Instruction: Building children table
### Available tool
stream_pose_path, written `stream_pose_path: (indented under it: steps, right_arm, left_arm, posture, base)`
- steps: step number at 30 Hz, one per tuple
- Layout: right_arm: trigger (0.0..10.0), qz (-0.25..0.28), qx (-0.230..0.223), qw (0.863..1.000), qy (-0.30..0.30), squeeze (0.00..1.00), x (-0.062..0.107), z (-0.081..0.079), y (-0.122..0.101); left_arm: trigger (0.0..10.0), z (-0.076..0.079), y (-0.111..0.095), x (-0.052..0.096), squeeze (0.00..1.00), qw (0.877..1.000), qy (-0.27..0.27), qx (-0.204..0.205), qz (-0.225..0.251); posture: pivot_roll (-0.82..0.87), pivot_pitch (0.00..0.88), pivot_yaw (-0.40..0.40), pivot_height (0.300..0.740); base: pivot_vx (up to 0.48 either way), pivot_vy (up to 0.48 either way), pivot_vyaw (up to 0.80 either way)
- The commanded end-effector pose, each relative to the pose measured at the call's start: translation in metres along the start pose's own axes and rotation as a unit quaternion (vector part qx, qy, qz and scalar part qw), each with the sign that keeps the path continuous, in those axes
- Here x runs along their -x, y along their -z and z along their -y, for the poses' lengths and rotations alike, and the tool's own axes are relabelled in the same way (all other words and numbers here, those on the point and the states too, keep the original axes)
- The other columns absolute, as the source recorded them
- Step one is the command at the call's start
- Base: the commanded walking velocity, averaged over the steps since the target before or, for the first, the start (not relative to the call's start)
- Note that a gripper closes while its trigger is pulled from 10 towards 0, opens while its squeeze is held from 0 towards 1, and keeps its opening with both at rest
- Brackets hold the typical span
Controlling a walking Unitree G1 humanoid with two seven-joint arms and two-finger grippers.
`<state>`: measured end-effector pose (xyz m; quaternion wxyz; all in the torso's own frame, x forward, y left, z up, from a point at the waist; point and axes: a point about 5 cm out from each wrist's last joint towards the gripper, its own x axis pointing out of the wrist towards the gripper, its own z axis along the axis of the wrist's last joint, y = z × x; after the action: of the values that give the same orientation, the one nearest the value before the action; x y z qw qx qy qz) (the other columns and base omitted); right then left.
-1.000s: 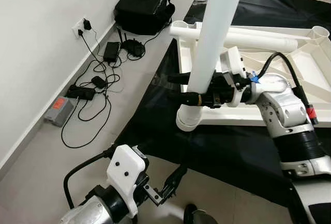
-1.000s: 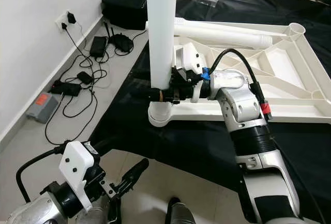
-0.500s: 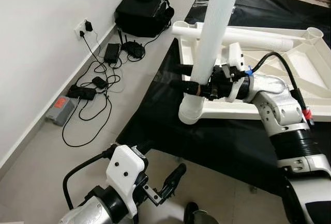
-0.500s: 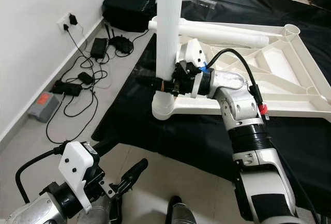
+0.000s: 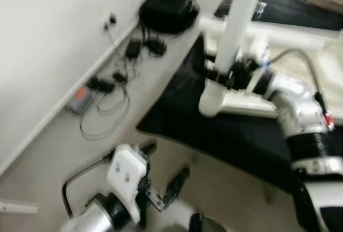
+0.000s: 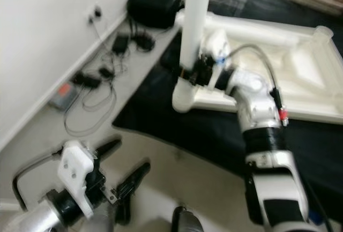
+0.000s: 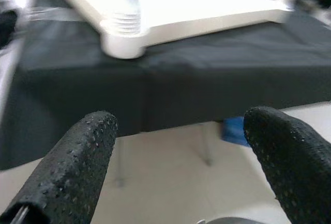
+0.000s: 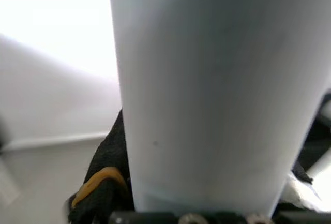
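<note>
- The right claw point(image 5: 217, 74) is clamped on the white table leg point(image 5: 238, 23), low on the tube, its black fingers point(image 8: 103, 182) pressed to either side of it.
- The table leg stands upright from the claw, and its lower end sits in the round corner socket point(image 5: 210, 102) of the white tabletop point(image 6: 300, 68) just beneath the claw.
- The tabletop lies upside down with its ribbed underside up, stretching away behind the right claw on a black cloth point(image 5: 236, 141) that covers a table there.
- A second white leg point(image 6: 257, 28) lies flat along the tabletop's far edge, beyond the claw.
- The left claw point(image 5: 169, 189) hangs low and well apart from the tabletop, over bare tiled floor point(image 5: 80, 151); its two studded fingers point(image 7: 77, 162) are spread wide with nothing between them.
- Ahead of the left claw, its wrist view shows the corner socket, the ribbed end of the leg in it, and the cloth's edge.
- Far off to the left claw's outer side, along the wall point(image 5: 48, 44), lie tangled cables point(image 5: 107, 98), chargers and a black bag point(image 5: 169, 9).
- Both head views are blurred.
</note>
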<state>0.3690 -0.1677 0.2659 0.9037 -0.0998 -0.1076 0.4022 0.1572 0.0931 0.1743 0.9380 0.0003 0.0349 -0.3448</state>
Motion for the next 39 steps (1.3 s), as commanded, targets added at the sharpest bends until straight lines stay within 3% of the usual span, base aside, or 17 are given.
stream_pose_path:
  steps: [1,4,14,21,23,24,25,27,28,31,33,34,35,36,38,39]
  right_arm:
    - [10.0,-0.077,-0.044,0.995,0.038,0.00,0.013,0.000,0.041]
    - [10.0,-0.060,-0.064,0.988,0.126,0.00,0.010,0.016,0.035]
    - [10.0,-0.068,-0.068,0.972,0.212,0.00,0.011,0.028,0.038]
    - [10.0,-0.078,-0.053,0.940,0.329,0.00,0.013,0.038,0.040]
    - [10.0,-0.078,-0.053,0.940,0.329,0.00,0.013,0.038,0.040]
    - [10.0,-0.085,-0.048,0.924,0.370,0.00,0.016,0.043,0.041]
    - [10.0,-0.085,-0.048,0.924,0.370,0.00,0.016,0.043,0.041]
    - [10.0,-0.090,-0.053,0.899,0.425,0.00,0.022,0.048,0.043]
    - [10.0,-0.090,-0.053,0.899,0.425,0.00,0.022,0.048,0.043]
    - [10.0,-0.098,-0.048,0.865,0.489,0.00,0.029,0.054,0.044]
    - [10.0,-0.098,-0.048,0.865,0.489,0.00,0.029,0.054,0.044]
    - [10.0,-0.092,-0.043,0.831,0.547,0.00,0.035,0.056,0.041]
    - [10.0,-0.090,-0.042,0.819,0.566,0.00,0.037,0.056,0.040]
    - [10.0,-0.090,-0.042,0.819,0.566,0.00,0.037,0.056,0.040]
    - [10.0,-0.085,-0.040,0.795,0.599,0.00,0.040,0.056,0.037]
    - [10.0,-0.085,-0.040,0.795,0.599,0.00,0.040,0.056,0.037]
  left_arm:
    - [10.0,-0.001,0.003,0.001,0.00,1.000,-0.003,-0.001,-0.008]
    - [10.0,-0.001,0.003,0.001,0.00,1.000,-0.001,-0.001,-0.008]
    - [10.0,-0.002,0.002,0.000,0.00,1.000,-0.002,-0.004,-0.005]
    - [10.0,-0.003,0.001,-0.002,0.00,1.000,-0.002,-0.008,-0.001]
    - [10.0,-0.003,0.001,-0.002,0.00,1.000,-0.002,-0.008,-0.001]
    - [10.0,-0.004,0.000,-0.002,0.00,1.000,-0.003,-0.009,0.001]
    - [10.0,-0.004,0.000,-0.002,0.00,1.000,-0.003,-0.009,0.001]
    - [10.0,-0.004,-0.001,-0.002,0.00,1.000,-0.004,-0.010,0.003]
    - [10.0,-0.004,-0.001,-0.002,0.00,1.000,-0.004,-0.010,0.003]
    - [10.0,-0.004,-0.002,-0.003,0.00,1.000,-0.003,-0.011,0.005]
    - [10.0,-0.004,-0.002,-0.003,0.00,1.000,-0.003,-0.011,0.005]
    - [10.0,-0.005,-0.003,-0.003,0.00,1.000,-0.003,-0.012,0.006]
    - [10.0,-0.006,-0.003,-0.003,0.00,1.000,-0.004,-0.012,0.007]
    - [10.0,-0.006,-0.003,-0.003,0.00,1.000,-0.004,-0.012,0.007]
    - [10.0,-0.006,-0.004,-0.003,0.00,1.000,-0.004,-0.013,0.008]
    - [10.0,-0.006,-0.004,-0.003,0.00,1.000,-0.004,-0.013,0.008]
  posture:
    - [0.22,0.322,-0.042,0.740]
    - [0.22,0.316,-0.044,0.740]
    - [0.22,0.304,-0.045,0.740]
    - [0.22,0.302,-0.046,0.740]
    - [0.22,0.302,-0.046,0.740]
    - [0.22,0.302,-0.046,0.740]
    - [0.22,0.302,-0.046,0.740]
    - [0.22,0.302,-0.046,0.740]
    - [0.22,0.302,-0.046,0.740]
    - [0.22,0.301,-0.046,0.740]
    - [0.22,0.301,-0.046,0.740]
    - [0.22,0.307,-0.048,0.740]
    - [0.22,0.307,-0.048,0.740]
    - [0.22,0.307,-0.048,0.740]
    - [0.22,0.308,-0.049,0.740]
    - [0.22,0.308,-0.049,0.740]
  base:
    - [0.000,0.000,0.00]
    - [0.000,0.000,0.00]
    - [0.000,0.000,0.00]
    - [0.000,0.000,0.00]
    - [0.000,0.000,0.00]
    - [0.000,0.000,0.00]
    - [0.000,0.000,0.00]
    - [0.000,0.000,0.00]
    - [0.000,0.000,0.00]
    - [0.000,0.000,0.00]
    - [0.000,0.000,0.00]
    - [0.000,0.000,0.00]
    - [0.000,0.000,0.00]
    - [0.000,0.000,0.00]
    - [0.000,0.000,0.00]
    - [0.000,0.000,0.00]
